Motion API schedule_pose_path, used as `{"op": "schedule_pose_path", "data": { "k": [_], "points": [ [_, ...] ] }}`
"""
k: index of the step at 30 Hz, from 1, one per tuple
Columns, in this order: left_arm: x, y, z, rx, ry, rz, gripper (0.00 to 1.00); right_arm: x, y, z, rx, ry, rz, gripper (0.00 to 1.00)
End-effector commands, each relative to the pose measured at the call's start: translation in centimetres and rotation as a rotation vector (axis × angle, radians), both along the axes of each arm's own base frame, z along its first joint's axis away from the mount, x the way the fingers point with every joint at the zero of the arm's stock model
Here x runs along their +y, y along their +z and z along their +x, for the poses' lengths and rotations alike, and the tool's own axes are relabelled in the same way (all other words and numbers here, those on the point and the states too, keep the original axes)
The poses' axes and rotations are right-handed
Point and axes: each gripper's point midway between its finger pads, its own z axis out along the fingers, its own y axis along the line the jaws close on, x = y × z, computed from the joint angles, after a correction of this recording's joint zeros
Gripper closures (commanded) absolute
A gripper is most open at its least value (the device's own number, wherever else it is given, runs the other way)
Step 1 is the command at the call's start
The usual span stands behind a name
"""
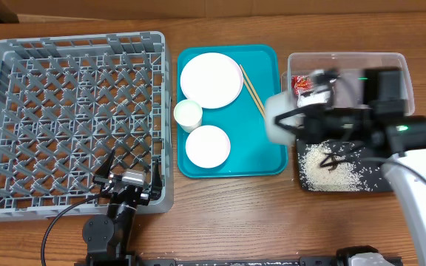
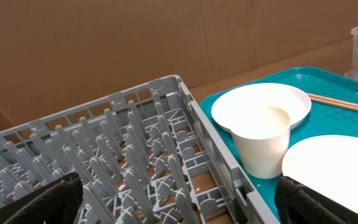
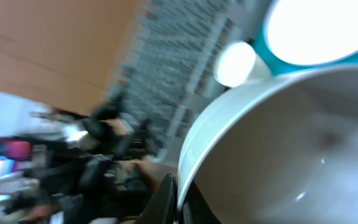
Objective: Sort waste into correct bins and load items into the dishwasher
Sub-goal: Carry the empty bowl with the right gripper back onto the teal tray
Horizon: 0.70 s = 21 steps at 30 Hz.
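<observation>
My right gripper point(image 1: 297, 120) is shut on the rim of a white bowl point(image 1: 281, 118), held tilted over the gap between the teal tray and the black tray point(image 1: 381, 185). In the right wrist view the fingers point(image 3: 182, 199) pinch the bowl's rim point(image 3: 291, 155). Loose rice point(image 1: 324, 166) lies in the black tray. The red-and-white wrapper point(image 1: 300, 85) is in the clear tub point(image 1: 346, 60). A large plate point(image 1: 211, 80), a cup point(image 1: 188, 114), a small dish point(image 1: 208, 145) and chopsticks point(image 1: 252, 89) lie on the teal tray. My left gripper point(image 1: 128, 181) is open and empty at the grey rack's point(image 1: 72, 118) front edge. The tissue is in the clear tub.
The teal tray point(image 1: 265, 159) sits between the rack and the bins. In the left wrist view the open fingers point(image 2: 179, 205) span the rack's corner point(image 2: 135, 143), with the cup point(image 2: 263, 140), plate point(image 2: 260, 102) and chopsticks point(image 2: 340, 102) beyond. The right arm covers part of the tub.
</observation>
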Motion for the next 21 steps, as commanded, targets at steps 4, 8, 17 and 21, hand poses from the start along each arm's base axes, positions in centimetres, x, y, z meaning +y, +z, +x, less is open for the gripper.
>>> {"op": "schedule_pose_path", "data": {
  "k": [4, 8, 17, 21],
  "points": [
    [0.1, 0.0, 0.0, -0.005, 0.004, 0.003, 0.0, 0.7, -7.1, 2.3, 0.069, -0.3, -0.458, 0.96],
    [0.1, 0.0, 0.0, -0.005, 0.004, 0.003, 0.0, 2.3, -11.3, 2.4, 0.08, -0.265, -0.612, 0.96],
    [0.1, 0.0, 0.0, -0.005, 0.004, 0.003, 0.0, 5.1, -18.1, 3.2, 0.174, -0.179, -0.667, 0.96],
    [0.1, 0.0, 0.0, -0.005, 0.004, 0.003, 0.0, 5.3, -19.6, 3.4, 0.198, -0.17, -0.679, 0.96]
  ]
}}
